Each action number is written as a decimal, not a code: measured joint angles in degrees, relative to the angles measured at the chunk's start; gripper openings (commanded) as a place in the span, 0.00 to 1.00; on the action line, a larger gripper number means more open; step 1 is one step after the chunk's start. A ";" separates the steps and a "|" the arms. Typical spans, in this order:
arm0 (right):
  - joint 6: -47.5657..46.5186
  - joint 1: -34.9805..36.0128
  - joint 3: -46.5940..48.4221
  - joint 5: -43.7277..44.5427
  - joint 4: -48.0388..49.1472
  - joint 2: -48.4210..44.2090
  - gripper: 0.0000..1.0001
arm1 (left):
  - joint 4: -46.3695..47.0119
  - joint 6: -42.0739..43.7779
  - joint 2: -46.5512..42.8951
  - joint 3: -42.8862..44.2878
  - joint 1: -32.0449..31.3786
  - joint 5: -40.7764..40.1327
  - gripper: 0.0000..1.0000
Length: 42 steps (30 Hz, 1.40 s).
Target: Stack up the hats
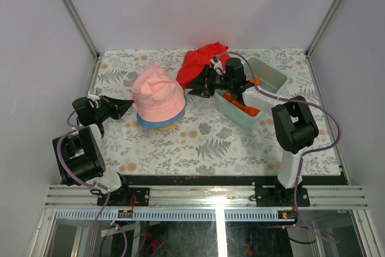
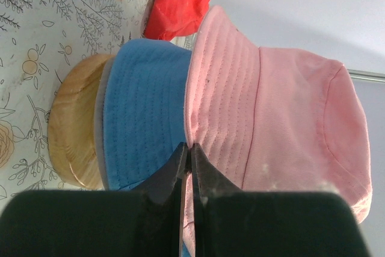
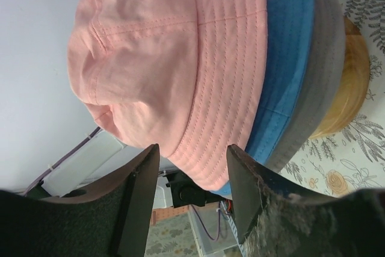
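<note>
Left gripper (image 1: 127, 108): closed, fingers pinching the edge of the pink hat's brim at their tips on the stack's left side.
Right gripper (image 3: 192, 151): jaws stood apart at the stack's far right side; the pink brim's edge showed in the gap, and contact could not be told.
Grippers counted: two.
Hats counted: four, one of each colour.
Stacked: three. The pink hat (image 1: 156, 91) was on top, the blue hat (image 3: 286, 70) under it, and the grey hat (image 3: 325, 82) lowest.
Stand (image 3: 354, 82): one, wooden, carrying the three stacked hats left of the desk's (image 1: 210, 142) middle.
Orange hat (image 1: 240, 105): one, apart from the stack, lying in the bin and partly hidden by the right arm.
Bin (image 1: 272, 68): one, pale, right of the stack.
Red cloth (image 1: 201, 61): one, crumpled near the far edge, between stack and bin.
</note>
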 measured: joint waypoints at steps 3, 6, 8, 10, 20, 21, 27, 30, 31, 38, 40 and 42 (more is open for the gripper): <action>1.20 0.00 0.00 0.02 2.54 0.72 0.56 | 0.02 0.46 1.62 1.36 0.00 0.81 0.00; 1.77 0.00 0.61 0.13 4.31 2.34 0.56 | 0.00 0.87 2.21 1.79 0.00 1.44 0.00; 1.38 0.00 1.86 0.55 3.96 4.02 0.56 | 0.02 1.05 2.25 1.79 0.00 1.66 0.00; 0.28 0.00 3.06 1.31 2.69 5.25 0.55 | 0.02 1.14 2.25 1.79 0.00 1.81 0.00; -13.97 0.00 0.20 7.43 -15.98 -1.44 0.23 | -0.17 1.07 2.25 2.29 0.00 1.97 0.00; -15.80 0.02 -0.83 8.55 -18.29 -3.34 0.19 | -0.15 1.07 2.25 2.54 0.00 1.95 0.00; -25.35 -0.44 -2.82 17.42 -30.49 -10.60 0.17 | 0.00 0.70 2.23 2.84 0.00 1.92 0.00; -28.52 -2.29 -3.48 20.33 -33.94 -10.75 0.16 | 0.20 -0.09 2.23 2.84 0.00 1.90 0.00; -29.51 -3.23 -3.48 20.92 -34.38 -10.93 0.16 | 0.22 -0.26 2.23 2.84 0.00 1.92 0.00; -37.20 -9.97 -0.15 33.03 -43.39 -10.62 0.12 | 0.31 -0.31 2.23 2.84 0.00 1.95 0.00; -38.82 -10.88 0.57 36.68 -45.77 -10.03 0.14 | 0.31 -0.31 2.23 2.84 0.00 1.95 0.00; -40.02 -11.23 0.61 38.36 -47.36 -10.03 0.21 | 0.31 -0.33 2.23 2.84 0.00 1.95 0.00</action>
